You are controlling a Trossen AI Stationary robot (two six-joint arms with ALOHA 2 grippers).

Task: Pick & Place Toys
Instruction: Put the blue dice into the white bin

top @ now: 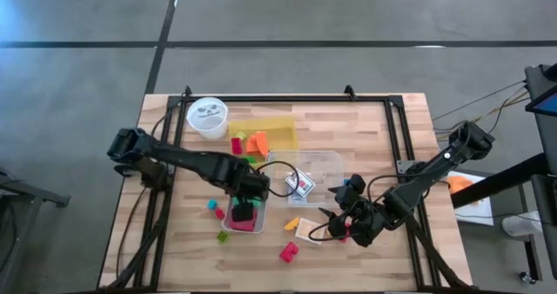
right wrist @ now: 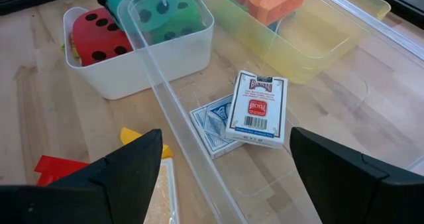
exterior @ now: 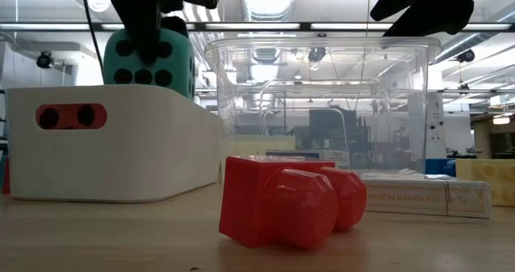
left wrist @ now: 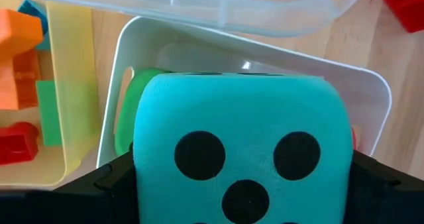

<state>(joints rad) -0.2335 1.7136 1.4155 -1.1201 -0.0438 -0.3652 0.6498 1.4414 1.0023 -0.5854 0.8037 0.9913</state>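
Gripping the teal die [left wrist: 240,151] between its fingers, left pincer [top: 247,202] hangs over the white bin [left wrist: 371,95] | red die [right wrist: 99,35] and green die [right wrist: 173,15] lie in that bin | right pincer [top: 341,223] open, empty, above tabletop [top: 418,129] beside clear box [right wrist: 199,164] holding card packs [right wrist: 257,109]

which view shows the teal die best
The left wrist view: the teal die fills the picture between the left gripper's fingers, dots plain, over the white bin. The low view shows it partly behind a dark finger. The right wrist view sees it through the clear box's wall. The high view hides it under the arm.
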